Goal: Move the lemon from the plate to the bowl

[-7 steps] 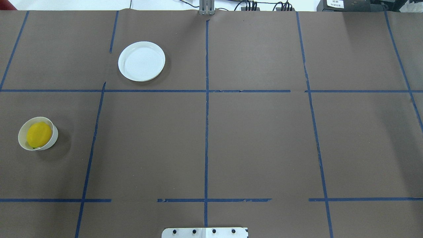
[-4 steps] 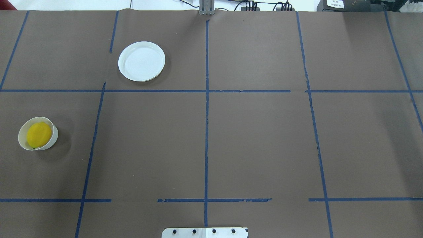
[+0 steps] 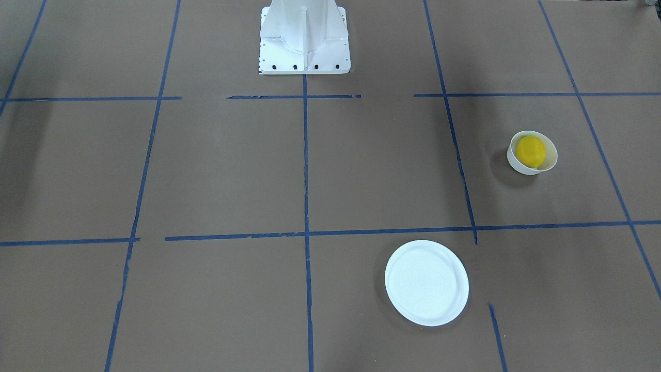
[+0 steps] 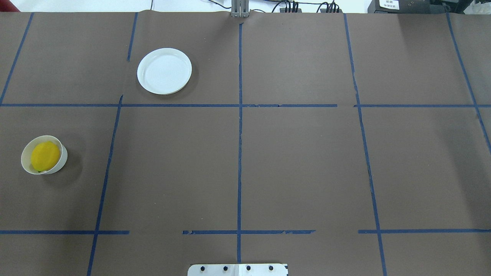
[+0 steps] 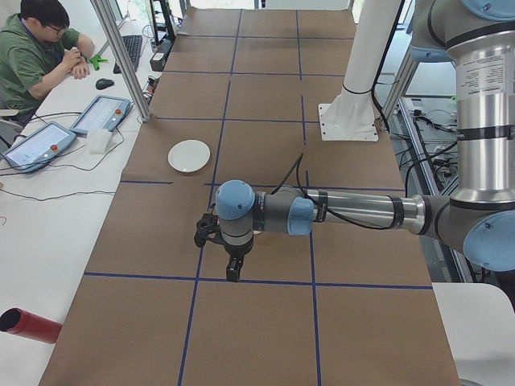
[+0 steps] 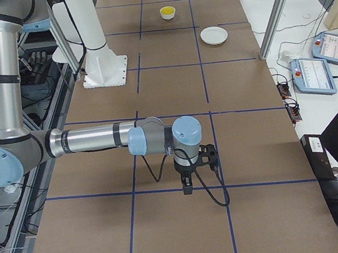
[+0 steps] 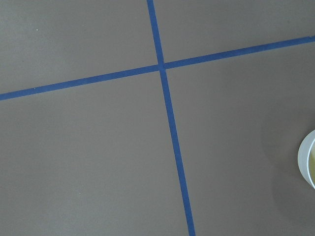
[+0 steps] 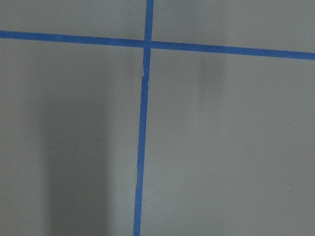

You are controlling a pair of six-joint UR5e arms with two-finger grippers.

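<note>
Both claws hang over bare table (image 4: pixel 299 165), well apart from the bowl (image 4: pixel 25 159): left claw (image 5: pixel 232 273), right claw (image 6: pixel 186 189). Each shows only from the side, so I cannot tell whether the fingers are apart or together. Lemon (image 4: pixel 45 156) sits inside the bowl, on the robot's left. Plate (image 4: pixel 164 71) is bare, well apart from it. Task reads as done. Judgement: touch nothing, and route any arm motion wide of the bowl, which looks thin-walled and may tip if nudged.
</note>
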